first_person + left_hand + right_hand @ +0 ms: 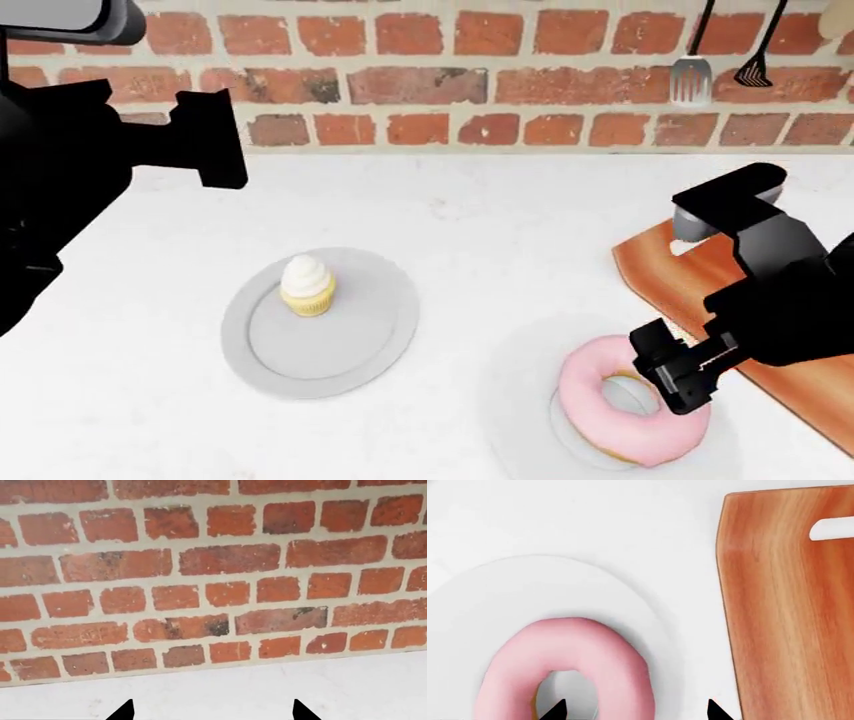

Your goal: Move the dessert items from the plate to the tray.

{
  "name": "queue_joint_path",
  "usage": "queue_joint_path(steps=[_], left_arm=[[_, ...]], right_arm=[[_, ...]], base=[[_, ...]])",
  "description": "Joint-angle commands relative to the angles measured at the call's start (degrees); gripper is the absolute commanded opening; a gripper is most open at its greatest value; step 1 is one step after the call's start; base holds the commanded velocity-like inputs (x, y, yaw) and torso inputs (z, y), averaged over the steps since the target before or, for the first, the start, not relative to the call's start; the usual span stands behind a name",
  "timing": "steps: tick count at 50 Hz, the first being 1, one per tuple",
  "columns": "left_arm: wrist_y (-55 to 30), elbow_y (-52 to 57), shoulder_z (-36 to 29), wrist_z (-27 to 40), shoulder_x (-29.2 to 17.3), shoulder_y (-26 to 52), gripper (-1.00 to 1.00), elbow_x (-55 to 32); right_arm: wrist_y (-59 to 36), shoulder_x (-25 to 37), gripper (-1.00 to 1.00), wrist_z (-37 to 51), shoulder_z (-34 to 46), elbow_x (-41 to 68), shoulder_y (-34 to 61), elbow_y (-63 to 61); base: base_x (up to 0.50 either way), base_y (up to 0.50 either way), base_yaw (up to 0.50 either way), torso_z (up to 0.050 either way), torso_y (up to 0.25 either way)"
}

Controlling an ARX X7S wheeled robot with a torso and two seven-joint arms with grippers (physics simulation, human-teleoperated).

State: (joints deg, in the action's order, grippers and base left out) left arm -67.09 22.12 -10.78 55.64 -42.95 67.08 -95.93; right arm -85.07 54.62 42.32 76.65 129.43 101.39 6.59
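A large pink-iced donut lies on a white plate at the front right. A small yellow cupcake with white frosting stands on a grey plate left of centre. The orange-brown wooden tray lies just right of the donut's plate. My right gripper is open low over the donut. One tip is over the hole, the other outside the ring on the tray side. My left gripper is open and empty, held high at the back left, facing the wall.
A brick wall closes off the back of the white counter. A spatula and a whisk hang on it at the right. The tray's slot handle shows at its far end.
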Motion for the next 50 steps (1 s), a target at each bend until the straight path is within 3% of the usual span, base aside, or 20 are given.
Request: queue_joint_path(steps=[1,49,50], left_arm=[[0.52,0.42,0.16,-0.09,-0.47,-0.52,1.00,-0.02],[2.61,1.13,-0.51,-1.19,-0.42,-2.60,1.00,1.17],[2.68,1.13,-0.50,-1.21,-0.42,-2.68,1.00,1.22]], right_arm=[[1.32,0.65,1.00,-1.80,0.24,-1.86,-2.71,-1.90],[3.64,1.13,1.00,-8.76,-0.09,-10.15,-7.39,-3.81],[3.75,1.08,-1.00,-8.86,-0.09,-10.15,-7.45,-3.77]], base=[[0.00,0.00,0.00,0.000,0.000],[0.00,0.00,0.00,0.000,0.000],[0.00,0.00,0.00,0.000,0.000]])
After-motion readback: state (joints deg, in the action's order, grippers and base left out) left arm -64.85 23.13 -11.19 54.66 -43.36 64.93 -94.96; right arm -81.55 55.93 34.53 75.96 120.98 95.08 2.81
